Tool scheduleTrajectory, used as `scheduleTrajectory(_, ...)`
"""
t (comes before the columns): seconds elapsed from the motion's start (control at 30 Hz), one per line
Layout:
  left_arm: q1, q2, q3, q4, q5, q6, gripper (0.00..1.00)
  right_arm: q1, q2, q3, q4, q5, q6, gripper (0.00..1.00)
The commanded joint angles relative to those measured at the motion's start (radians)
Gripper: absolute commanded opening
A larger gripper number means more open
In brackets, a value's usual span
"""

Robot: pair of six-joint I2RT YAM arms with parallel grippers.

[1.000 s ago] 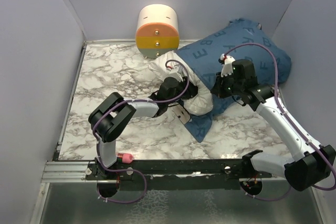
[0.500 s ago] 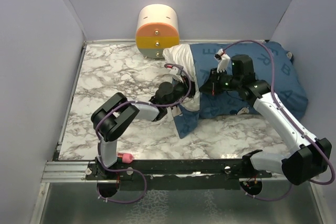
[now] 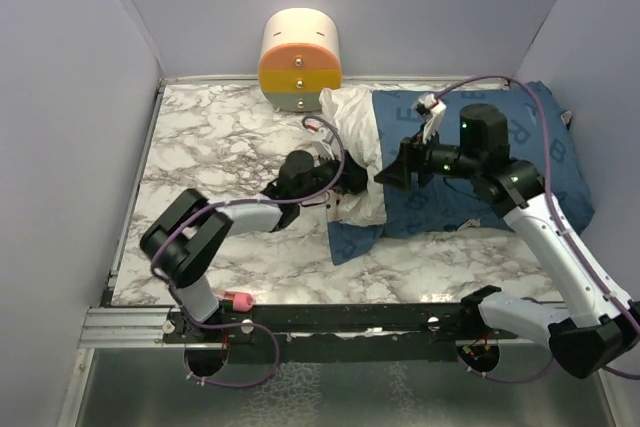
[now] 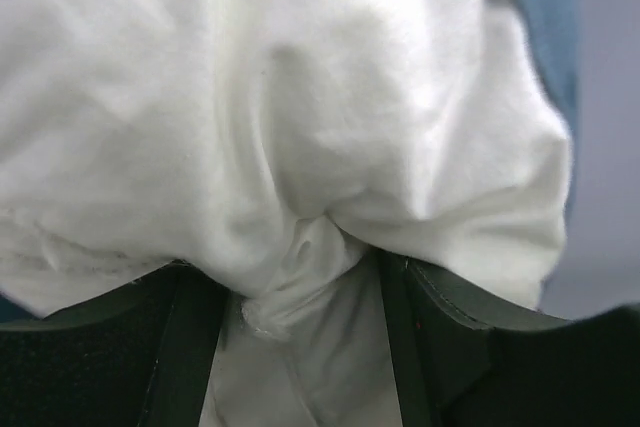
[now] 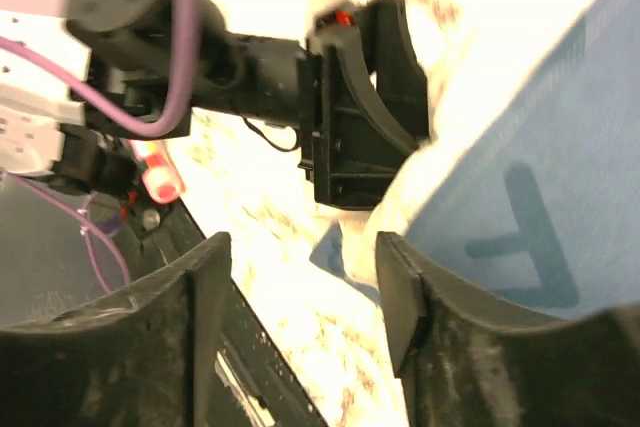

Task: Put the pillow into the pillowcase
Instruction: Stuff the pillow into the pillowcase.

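The white pillow [image 3: 355, 125] lies mid-table, its right part inside the blue pillowcase [image 3: 445, 202], which stretches to the right wall. My left gripper [image 3: 345, 185] presses against the pillow's near left end. In the left wrist view its fingers [image 4: 195, 307] stand apart, with a loose pinched pleat of the pillow [image 4: 250, 97] between them and a strip of pillowcase [image 4: 545, 17] at the top right. My right gripper [image 3: 388, 176] hovers at the pillowcase mouth and is open. In the right wrist view mostly table shows between its jaws [image 5: 300, 257], with the pillowcase [image 5: 530, 197] beside the right finger.
A cream-and-orange cylinder [image 3: 300, 57] stands at the back, just left of the pillow. Grey walls close in the left, back and right sides. A metal rail [image 3: 130, 322] with a small pink piece [image 3: 238, 300] runs along the near edge.
Both grippers have opened. The right one let go of the pillowcase and rose. The pillowcase has dropped flat and sits further over the pillow. The left arm shifted left.
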Motion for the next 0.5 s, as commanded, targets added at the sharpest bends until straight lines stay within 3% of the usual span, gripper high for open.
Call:
scheduleTrajectory(0.0,0.101,-0.218,-0.02,-0.38,0.223,0.042,0.65,0.007,0.025,0.202,0.029,-0.133,-0.131,0.66)
scheduleTrajectory(0.1,0.157,-0.345,-0.017,-0.657,0.228,0.168,0.83,0.007,0.091,0.283,0.063,-0.194,-0.149,0.76)
scheduleTrajectory(0.2,0.213,-0.453,-0.025,-0.838,0.199,0.247,0.93,0.042,0.156,0.337,0.064,-0.202,-0.213,0.88)
scheduleTrajectory(0.27,0.266,-0.503,-0.041,-0.908,0.197,0.26,0.94,0.114,0.178,0.346,0.05,-0.158,-0.321,0.99)
scheduleTrajectory(0.47,0.368,-0.543,-0.164,-0.897,0.249,0.151,0.93,0.347,0.244,0.278,-0.037,-0.09,-0.768,1.0)
